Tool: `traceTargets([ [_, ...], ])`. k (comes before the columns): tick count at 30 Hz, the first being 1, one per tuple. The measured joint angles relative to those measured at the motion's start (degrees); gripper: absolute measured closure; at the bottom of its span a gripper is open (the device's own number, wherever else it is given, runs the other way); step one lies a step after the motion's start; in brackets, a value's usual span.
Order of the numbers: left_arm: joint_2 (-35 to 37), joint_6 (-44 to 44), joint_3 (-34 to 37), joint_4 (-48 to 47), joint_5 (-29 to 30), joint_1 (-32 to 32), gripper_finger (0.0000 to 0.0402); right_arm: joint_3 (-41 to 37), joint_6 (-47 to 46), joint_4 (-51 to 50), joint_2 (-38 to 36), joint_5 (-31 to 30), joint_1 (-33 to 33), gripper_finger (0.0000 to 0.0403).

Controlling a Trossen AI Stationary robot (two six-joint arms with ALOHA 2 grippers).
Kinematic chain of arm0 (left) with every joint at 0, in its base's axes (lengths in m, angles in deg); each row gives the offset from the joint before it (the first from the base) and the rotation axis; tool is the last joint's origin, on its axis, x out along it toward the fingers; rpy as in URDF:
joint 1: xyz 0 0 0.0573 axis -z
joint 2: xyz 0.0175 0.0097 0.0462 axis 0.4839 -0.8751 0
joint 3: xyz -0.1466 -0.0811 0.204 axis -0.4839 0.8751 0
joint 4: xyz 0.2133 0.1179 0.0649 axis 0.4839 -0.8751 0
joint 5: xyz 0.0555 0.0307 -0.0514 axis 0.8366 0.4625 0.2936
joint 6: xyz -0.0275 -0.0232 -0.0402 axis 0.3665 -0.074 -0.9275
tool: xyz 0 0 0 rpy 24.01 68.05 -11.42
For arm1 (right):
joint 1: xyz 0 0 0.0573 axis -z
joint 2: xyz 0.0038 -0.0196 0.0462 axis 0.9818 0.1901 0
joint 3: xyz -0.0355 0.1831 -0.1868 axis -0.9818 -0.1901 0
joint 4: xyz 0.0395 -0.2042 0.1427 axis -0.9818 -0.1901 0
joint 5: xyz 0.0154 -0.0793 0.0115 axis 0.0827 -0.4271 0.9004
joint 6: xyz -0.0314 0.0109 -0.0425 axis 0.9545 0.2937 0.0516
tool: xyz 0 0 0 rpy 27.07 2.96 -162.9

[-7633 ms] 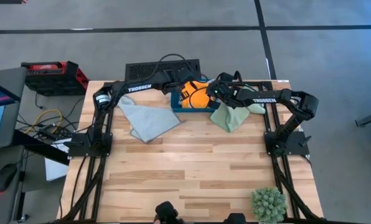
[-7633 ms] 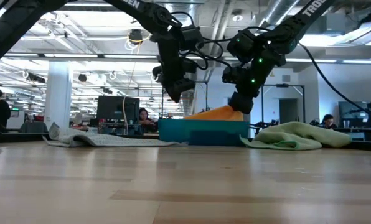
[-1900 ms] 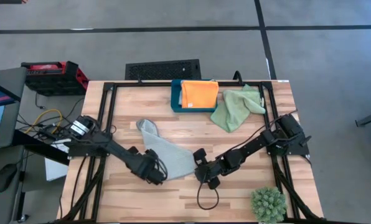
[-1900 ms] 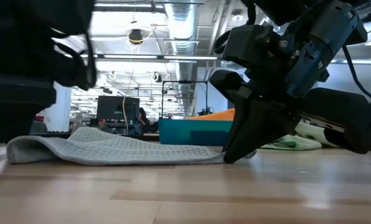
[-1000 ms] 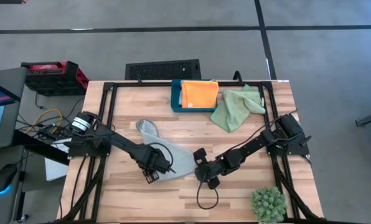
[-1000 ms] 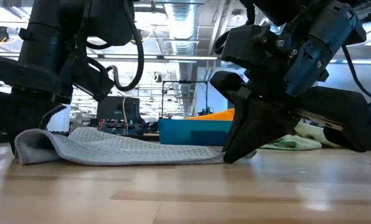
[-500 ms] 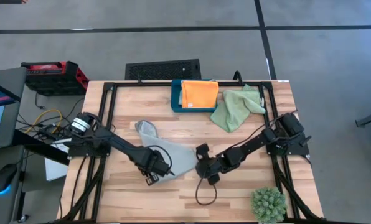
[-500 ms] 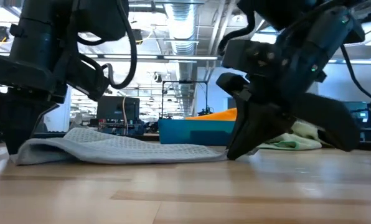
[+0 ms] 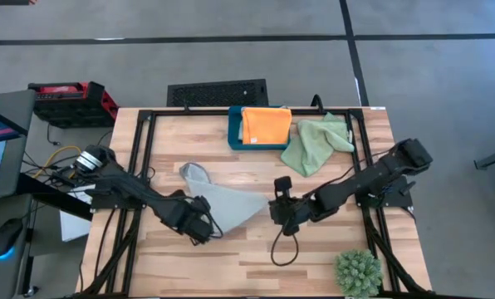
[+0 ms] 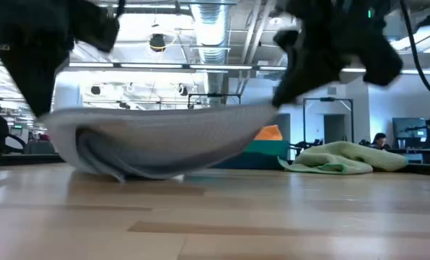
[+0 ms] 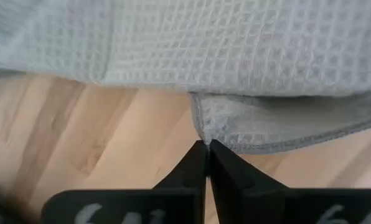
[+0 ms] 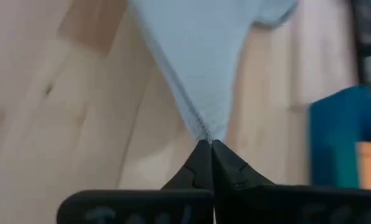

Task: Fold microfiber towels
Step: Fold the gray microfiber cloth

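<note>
Pale blue-grey towel, mid-table, was held off the wood and sagging between the left gripper and right gripper, each pinched shut on a corner; orange towel lay on teal box, green towel beside.

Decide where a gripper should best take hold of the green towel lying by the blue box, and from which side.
Take the green towel at its loose corner nearest the table's front, where it tapers to a point on bare wood, coming down from above on the side away from the blue box. That corner lies flat and clear. Both grippers, left and right, now pinch the grey towel.
</note>
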Motion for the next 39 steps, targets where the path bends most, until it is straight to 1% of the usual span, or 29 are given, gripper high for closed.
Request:
traceTargets([
  [2,2.2,-1.3,-0.4,-1.0,2.8,0.9,0.0401,0.1,0.0,-1.2,-2.5,-1.9,-0.1,0.0399],
  [5,5.7,-1.4,-1.5,-0.9,8.6,2.3,0.0401,0.0,0.0,-2.7,-6.5,-5.9,-0.2,0.0399],
  [8,7.8,0.2,-1.8,-1.2,13.8,3.1,0.0401,0.0,-0.1,-3.7,-10.5,-7.9,-0.1,0.0399],
  [12,10.1,6.1,-1.8,-0.9,20.4,3.8,0.0401,0.1,0.0,-4.4,-15.3,-8.1,0.3,0.0399],
  [17,13.5,11.2,-1.8,0.2,24.6,3.8,0.0401,0.1,0.0,-6.2,-20.9,-9.7,0.5,0.0398],
  [20,16.5,12.4,-1.8,0.2,28.0,3.6,0.0401,0.1,0.0,-7.5,-24.1,-10.4,1.1,0.0399],
  [26,24.0,12.7,-1.8,0.2,38.4,3.2,0.0401,0.1,0.1,-8.1,-29.3,-14.7,4.1,0.0398],
  [31,28.8,18.5,-1.8,0.2,46.2,2.3,0.0401,0.7,0.0,-8.1,-32.2,-17.6,8.1,0.0399],
  [34,30.6,22.8,-1.8,0.4,49.0,1.5,0.0401,2.1,0.0,-8.1,-32.6,-20.3,10.3,0.0399],
  [36,31.7,25.2,-1.8,0.5,49.8,0.9,0.0401,3.1,0.4,-8.2,-32.6,-21.8,11.5,0.0399],
  [39,32.7,27.9,-1.9,0.7,49.7,-0.1,0.0401,4.5,1.4,-10.2,-32.6,-21.6,13.0,0.0399],
])
